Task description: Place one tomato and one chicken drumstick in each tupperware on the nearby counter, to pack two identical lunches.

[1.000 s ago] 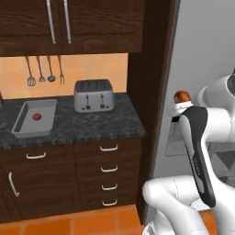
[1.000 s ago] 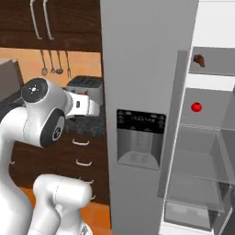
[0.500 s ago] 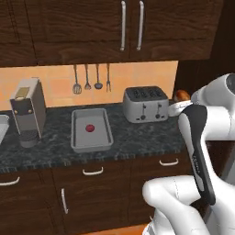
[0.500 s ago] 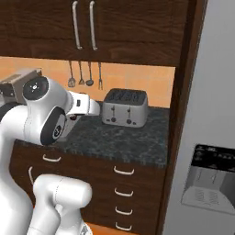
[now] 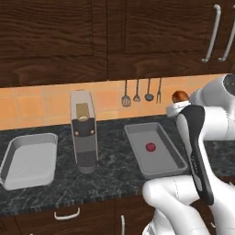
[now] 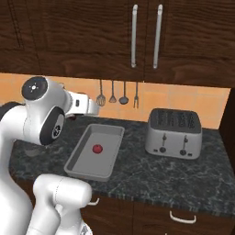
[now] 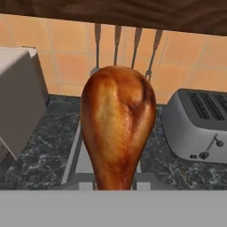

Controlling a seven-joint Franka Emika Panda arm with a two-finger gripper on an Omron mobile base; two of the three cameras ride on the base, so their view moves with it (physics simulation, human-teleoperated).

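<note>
Pincer (image 7: 116, 188) clamps drumstick (image 7: 117, 126) (high above tupperware (image 5: 174, 153))

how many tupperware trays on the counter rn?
2. One tupperware right of the coffee machine, holding a tomato; the second tray sits left of it, nothing visible inside.

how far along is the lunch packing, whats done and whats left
Done: one tomato lies in the tupperware right of the coffee machine. In hand: the gripper is shut on a chicken drumstick, held above the counter near that tray. Left: setting this drumstick in with the tomato, then filling the second tupperware at the left, which looks empty, with its own tomato and drumstick.
</note>
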